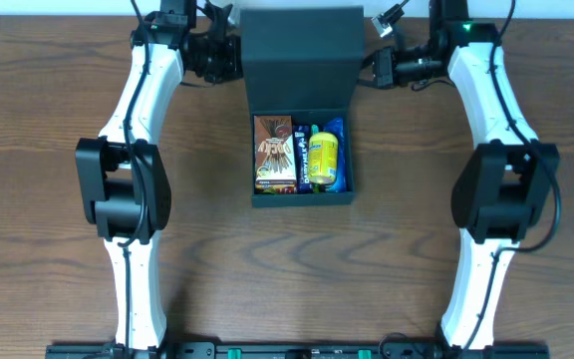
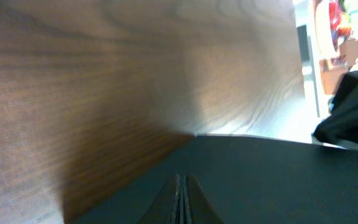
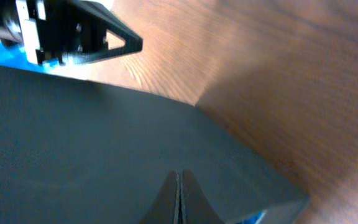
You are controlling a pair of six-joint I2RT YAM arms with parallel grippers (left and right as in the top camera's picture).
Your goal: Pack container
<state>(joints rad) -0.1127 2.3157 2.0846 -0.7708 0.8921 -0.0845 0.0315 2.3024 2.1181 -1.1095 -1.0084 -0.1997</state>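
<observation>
Here, container (image 1: 302,200) open; left gripper (image 2: 182,182), right gripper (image 3: 178,179) closed beside lid (image 1: 302,45).

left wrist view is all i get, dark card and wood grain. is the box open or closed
Observer: Open. The lid sits tipped back behind the box, toward the table's far edge.
Operator: anything in it yet
Observer: Yes. A brown snack carton lies on its left side, with a yellow packet and blue packets beside it.
Operator: where's the other arm
Observer: The right arm is at the lid's right edge, jaws shut.
</observation>
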